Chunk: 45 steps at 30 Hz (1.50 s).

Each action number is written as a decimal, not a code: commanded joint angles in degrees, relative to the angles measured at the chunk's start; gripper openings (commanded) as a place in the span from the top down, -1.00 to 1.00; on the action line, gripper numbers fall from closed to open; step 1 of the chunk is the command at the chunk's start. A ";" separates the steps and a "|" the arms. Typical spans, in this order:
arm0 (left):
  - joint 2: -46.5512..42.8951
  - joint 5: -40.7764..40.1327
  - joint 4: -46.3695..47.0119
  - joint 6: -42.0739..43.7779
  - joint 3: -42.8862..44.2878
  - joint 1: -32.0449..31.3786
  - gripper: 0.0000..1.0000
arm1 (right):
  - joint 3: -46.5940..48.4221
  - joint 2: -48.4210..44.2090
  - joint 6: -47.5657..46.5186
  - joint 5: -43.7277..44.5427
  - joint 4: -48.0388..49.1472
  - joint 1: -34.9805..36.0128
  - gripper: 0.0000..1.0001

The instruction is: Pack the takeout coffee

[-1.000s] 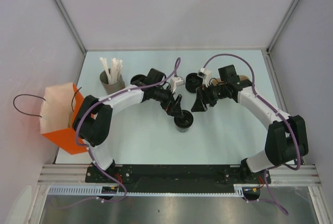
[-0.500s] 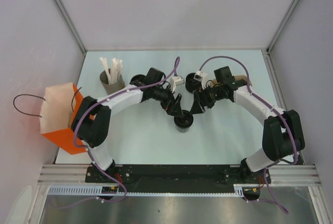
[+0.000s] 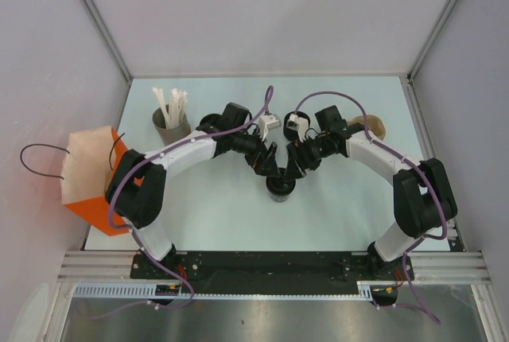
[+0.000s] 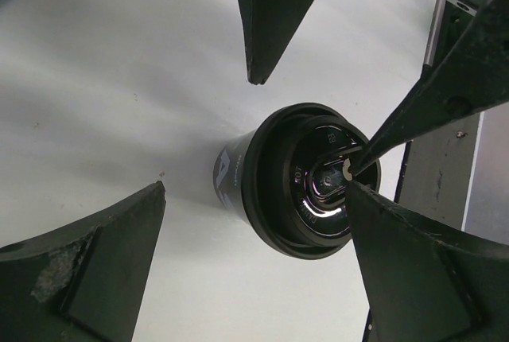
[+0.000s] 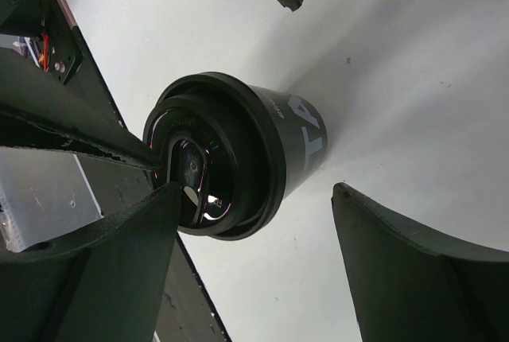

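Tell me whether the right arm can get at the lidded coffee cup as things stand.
Probably yes: the right gripper hangs open above the takeout coffee, nothing between them. The left gripper, also open, crowds the same cup, so they may clash.

A robotics laboratory test cell is indicated: plain white walls [image 3: 262, 16] framed by aluminium posts [image 3: 97, 20] are seen beyond the left tool [image 3: 270, 165], and a metal rail [image 3: 95, 263] carrying the arm bases [image 3: 159, 262] is fixed at the near edge of the pale desk [image 3: 215, 219]. Staged props, a straw cup [image 3: 170, 124] and an orange paper bag [image 3: 89, 179], are set to that tool's left.
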 commanded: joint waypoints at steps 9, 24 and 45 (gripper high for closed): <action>-3.51 -0.83 2.35 0.05 -1.63 0.39 -1.00 | 2.02 3.07 1.56 1.27 2.08 2.16 -0.43; -7.64 0.05 -1.95 3.73 -2.15 6.45 -0.99 | 2.02 4.83 0.51 1.27 0.94 2.07 -0.11; 1.50 11.48 -2.48 1.63 -4.53 6.54 -0.97 | 2.02 4.57 -0.37 1.88 0.50 2.77 -0.11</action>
